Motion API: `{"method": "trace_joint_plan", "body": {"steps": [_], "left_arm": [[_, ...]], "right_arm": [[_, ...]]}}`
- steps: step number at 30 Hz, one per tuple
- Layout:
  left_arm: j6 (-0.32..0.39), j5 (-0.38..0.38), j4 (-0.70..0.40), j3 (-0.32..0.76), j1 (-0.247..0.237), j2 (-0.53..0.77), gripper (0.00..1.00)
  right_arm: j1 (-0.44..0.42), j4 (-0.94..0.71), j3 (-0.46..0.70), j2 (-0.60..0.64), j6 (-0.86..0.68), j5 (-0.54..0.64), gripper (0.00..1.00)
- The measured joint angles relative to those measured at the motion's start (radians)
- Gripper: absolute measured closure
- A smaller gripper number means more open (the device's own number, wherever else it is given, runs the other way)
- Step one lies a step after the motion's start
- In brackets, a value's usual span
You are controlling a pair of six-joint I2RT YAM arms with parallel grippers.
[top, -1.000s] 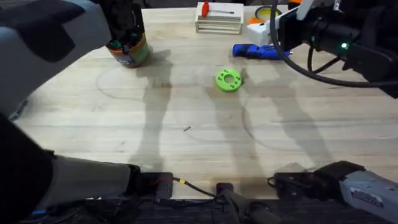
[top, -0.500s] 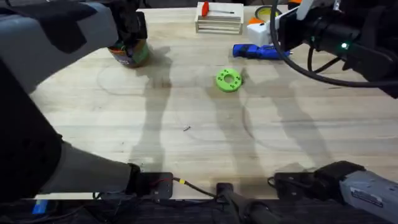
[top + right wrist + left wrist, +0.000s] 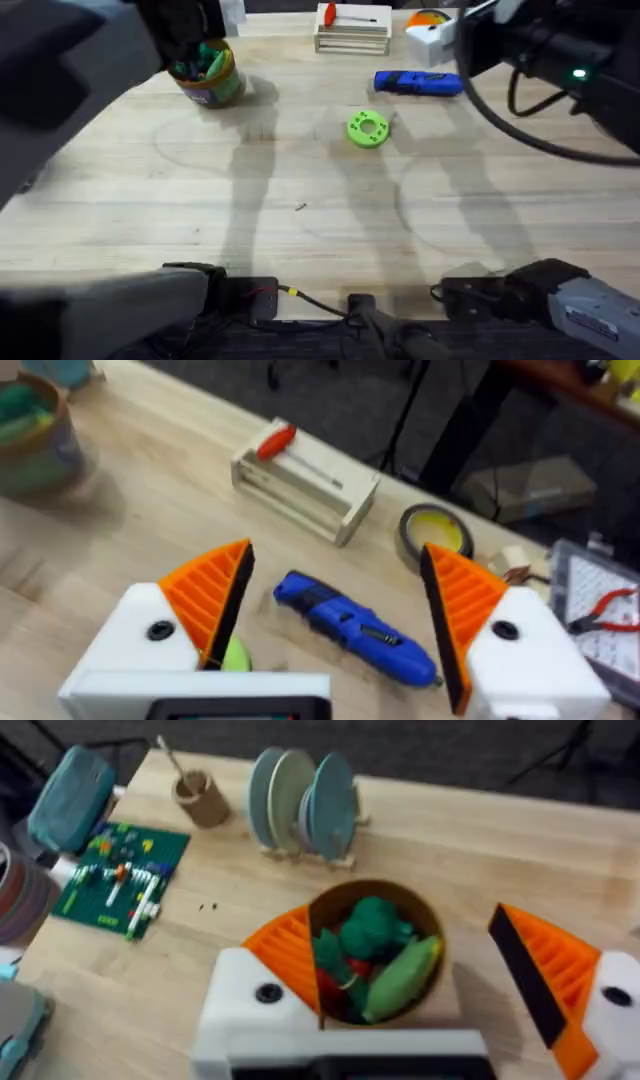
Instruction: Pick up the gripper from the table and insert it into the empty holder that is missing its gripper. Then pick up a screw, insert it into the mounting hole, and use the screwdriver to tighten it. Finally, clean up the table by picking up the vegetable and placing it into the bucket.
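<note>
The brown bucket (image 3: 208, 76) stands at the table's far left, and the yellow-green vegetable (image 3: 404, 976) lies in it among dark green toy pieces. My left gripper (image 3: 400, 918) hangs open right above the bucket (image 3: 375, 960), an orange pad on each side. The blue screwdriver (image 3: 418, 83) lies just right of the table's middle, toward the far edge. My right gripper (image 3: 335, 552) is open above the screwdriver (image 3: 352, 626), apart from it. Both its white holders carry orange pads (image 3: 212, 596). A small dark screw (image 3: 300, 207) lies mid-table. The loose gripper piece is out of view.
A bright-green ring disc (image 3: 367, 129) lies near the middle. A white rack (image 3: 352, 34) with a red-handled tool (image 3: 275, 441) sits at the far edge, a yellow tape roll (image 3: 436, 532) beside it. In the left wrist view, a plate rack (image 3: 302, 808) and a green board (image 3: 120, 877) lie beyond the bucket.
My left arm has lifted away from the bucket, whose top now shows more. My right gripper has shifted slightly right and back above the screwdriver.
</note>
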Motion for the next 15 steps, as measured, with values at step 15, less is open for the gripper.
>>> {"method": "trace_joint_plan", "body": {"steps": [15], "left_arm": [[0.035, 0.447, -0.355, 0.002, -0.17, -0.383, 0.008]], "right_arm": [[0.0, -0.156, 0.0, -0.178, -0.008, 0.0, 0.01]]}}
